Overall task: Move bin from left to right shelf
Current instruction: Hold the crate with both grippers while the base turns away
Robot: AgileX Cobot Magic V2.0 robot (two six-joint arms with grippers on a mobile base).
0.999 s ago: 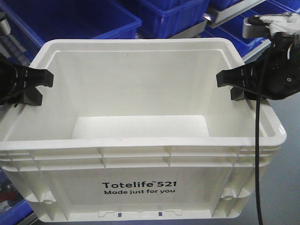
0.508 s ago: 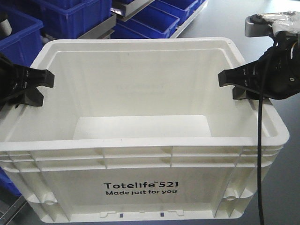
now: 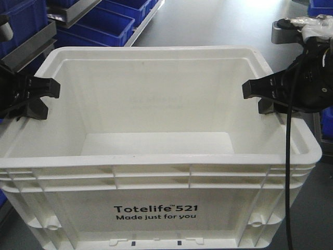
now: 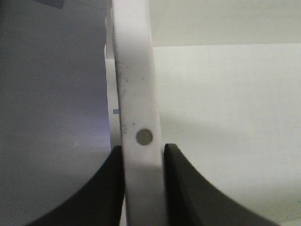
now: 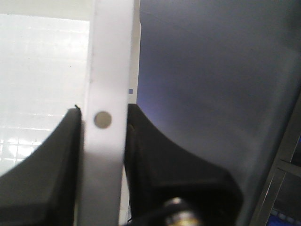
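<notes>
The bin [image 3: 156,177], a large white tote printed "Totelife 521 Made just for you", fills the front view and is empty inside. My left gripper [image 3: 46,98] is shut on its left rim, one black finger inside the wall and one outside. My right gripper [image 3: 259,97] clamps the right rim the same way. In the left wrist view the white rim [image 4: 135,84] runs straight between the left gripper's [image 4: 143,151] two black fingers [image 4: 106,188]. The right wrist view shows the rim [image 5: 110,66] pinched in the right gripper [image 5: 103,115].
Blue plastic bins [image 3: 112,18] on a grey shelf rail [image 3: 31,44] stand at the back left. Grey floor [image 3: 218,23] lies beyond the bin's far wall. More blue [image 3: 327,117] shows at the right edge. A black cable [image 3: 287,156] hangs from the right arm across the bin's corner.
The blue bins and shelf behind have slid leftward in the view, and grey floor now shows behind the bin. Both grippers keep the same hold on the rim.
</notes>
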